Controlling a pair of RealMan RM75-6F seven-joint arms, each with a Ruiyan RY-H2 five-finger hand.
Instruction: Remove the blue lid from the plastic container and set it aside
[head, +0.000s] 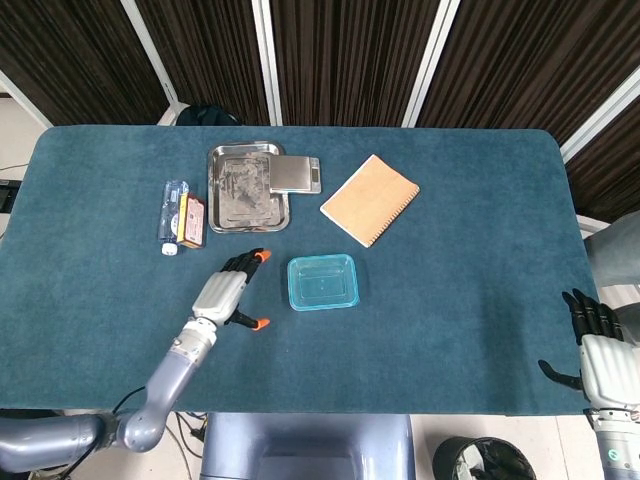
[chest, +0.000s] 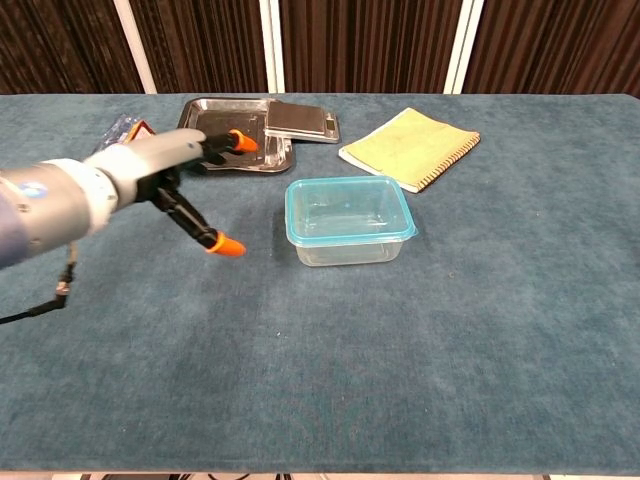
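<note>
A clear plastic container (head: 322, 283) (chest: 348, 235) with a blue lid (head: 322, 279) (chest: 348, 208) on top sits near the middle of the table. My left hand (head: 226, 293) (chest: 175, 175) hovers just to the left of it, open, thumb and orange-tipped fingers spread apart, holding nothing and not touching the container. My right hand (head: 597, 355) hovers open at the table's near right corner, far from the container; the chest view does not show it.
A steel tray (head: 246, 187) (chest: 228, 133) with a small scale (head: 295, 175) (chest: 300, 121) at its edge stands at the back. A spiral notebook (head: 369, 199) (chest: 409, 147) lies behind the container to the right. A water bottle (head: 171, 217) and a small box (head: 191, 221) lie at the left.
</note>
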